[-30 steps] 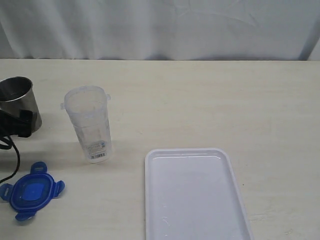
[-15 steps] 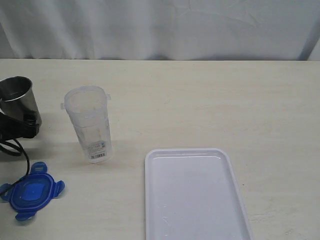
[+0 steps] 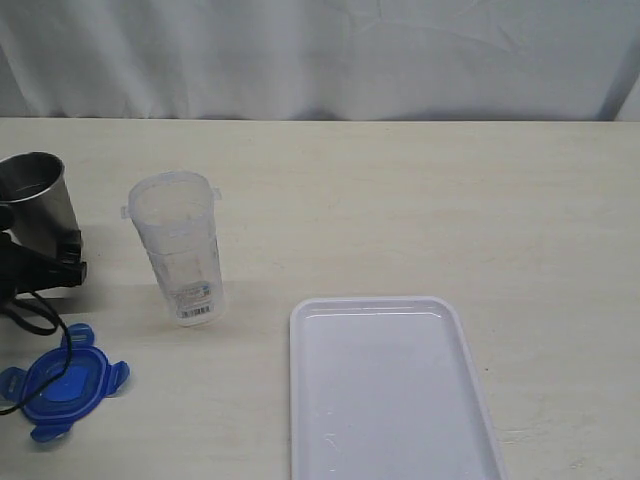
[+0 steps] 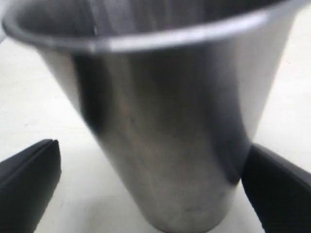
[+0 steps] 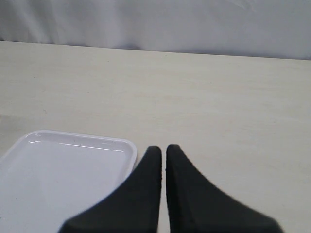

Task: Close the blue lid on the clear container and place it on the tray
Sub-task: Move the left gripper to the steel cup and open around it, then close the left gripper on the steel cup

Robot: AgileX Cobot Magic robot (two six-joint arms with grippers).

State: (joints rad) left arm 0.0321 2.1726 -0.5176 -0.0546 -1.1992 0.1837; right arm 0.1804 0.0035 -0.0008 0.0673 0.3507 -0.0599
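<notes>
Clear container (image 3: 180, 250), uncapped, as I saw it.
Blue lid (image 3: 62, 383) lay left of it, tray (image 3: 380, 305) right; left gripper (image 4: 150, 148) gaped astride steel cup (image 4: 160, 121); right gripper (image 5: 163, 150) was closed, empty.

Left fingers (image 3: 66, 268) — lower and further right than a second ago, closer to the blue lid (image 3: 62, 385)

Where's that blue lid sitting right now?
In the exterior view, the blue lid lies on the table at the lower left, nearer the camera than the steel cup and left of the clear container.
</notes>
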